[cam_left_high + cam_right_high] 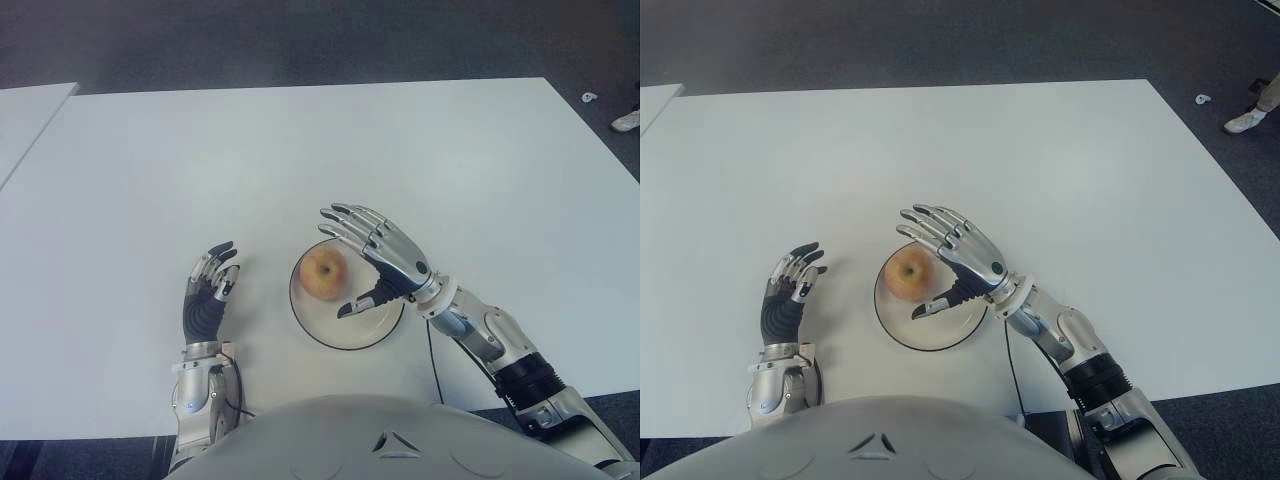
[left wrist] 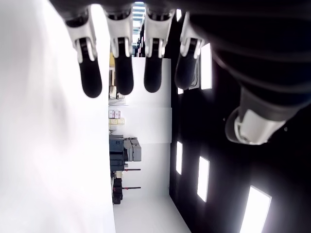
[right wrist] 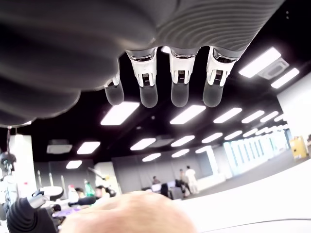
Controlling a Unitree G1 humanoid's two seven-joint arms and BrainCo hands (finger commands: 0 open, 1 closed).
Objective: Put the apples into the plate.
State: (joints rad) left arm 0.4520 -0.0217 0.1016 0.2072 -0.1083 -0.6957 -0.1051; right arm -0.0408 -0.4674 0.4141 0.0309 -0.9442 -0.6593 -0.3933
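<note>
While the yellow-red round apple (image 1: 324, 272) sits inside the white round plate w/ dark rim (image 1: 372, 333), on its left half, the right hand (image 1: 378, 258) hovers just beside and partly over it. Fingers (image 1: 347, 222) spread, thumb apart, holding nothing; no contact w/ apple that I can tell. Plate rests on white tabletop (image 1: 300, 150), near front edge. Left hand (image 1: 208, 290) shows left of plate, fingers loosely extended, empty.
</note>
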